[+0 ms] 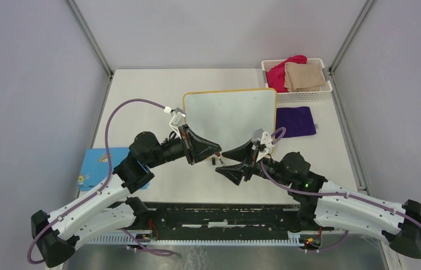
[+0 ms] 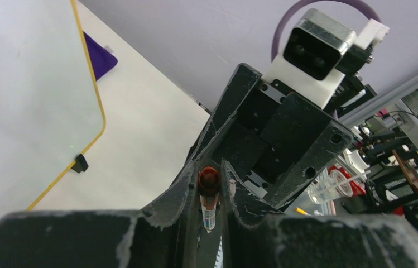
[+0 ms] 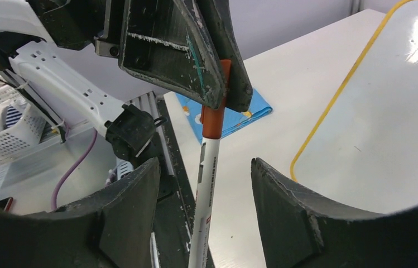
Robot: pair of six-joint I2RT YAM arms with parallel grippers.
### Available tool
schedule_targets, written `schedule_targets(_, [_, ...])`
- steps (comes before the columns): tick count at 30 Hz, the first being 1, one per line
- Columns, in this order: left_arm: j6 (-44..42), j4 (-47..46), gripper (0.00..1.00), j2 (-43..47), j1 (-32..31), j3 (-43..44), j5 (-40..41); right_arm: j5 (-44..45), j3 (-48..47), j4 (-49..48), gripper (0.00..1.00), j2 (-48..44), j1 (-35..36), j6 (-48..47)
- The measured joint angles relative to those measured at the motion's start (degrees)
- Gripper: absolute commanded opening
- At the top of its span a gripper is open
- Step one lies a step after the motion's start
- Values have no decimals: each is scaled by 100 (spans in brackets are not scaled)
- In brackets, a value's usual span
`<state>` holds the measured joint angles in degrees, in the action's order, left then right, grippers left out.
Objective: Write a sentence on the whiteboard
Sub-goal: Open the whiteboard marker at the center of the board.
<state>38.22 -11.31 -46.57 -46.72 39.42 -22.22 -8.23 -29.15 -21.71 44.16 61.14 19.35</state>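
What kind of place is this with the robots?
Probably a robot lab test cell: left arm and right arm bolted to a white table, plain walls on metal posts around it, a whiteboard and basket of cloths set out.

Soft, even light comes from overhead, so shadows on the table (image 1: 140,90) are faint. The whiteboard (image 3: 396,111) shines with a white glare patch near its far corner. My own fingers (image 3: 123,223) loom dark and blurry at the bottom of both wrist views, and the pen (image 3: 209,167) softens toward the lens.
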Motion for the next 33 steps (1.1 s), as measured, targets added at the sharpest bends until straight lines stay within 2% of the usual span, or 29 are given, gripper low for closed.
schedule_targets(7, [0, -109, 2, 87, -2, 122, -398, -365, 0, -151, 45, 50, 0, 306])
schedule_targets(11, [-2, -138, 3, 188, -2, 142, -546, -503, -2, -323, 23, 162, 0, 505])
schedule_targets(13, [-2, -138, 19, 212, 0, 144, -560, -562, -2, -420, 13, 177, 2, 579])
schedule_targets(15, [-7, -170, 42, 225, 0, 146, -605, -588, -4, -457, 5, 177, 31, 634])
schedule_targets(16, [-7, -173, 47, 243, 2, 146, -625, -590, -4, -468, 2, 179, 28, 645])
schedule_targets(18, [-4, -195, 50, 249, -2, 146, -693, -592, -7, -485, 0, 181, 28, 640])
schedule_targets(21, [-2, -197, 50, 247, -2, 146, -754, -592, -28, -498, 0, 195, 28, 625])
schedule_targets(28, [0, -203, 40, 247, -2, 146, -824, -590, -74, -562, 0, 273, 31, 608])
schedule_targets(33, [2, -190, 11, 225, 4, 146, -828, -586, -76, -592, 0, 299, 28, 605])
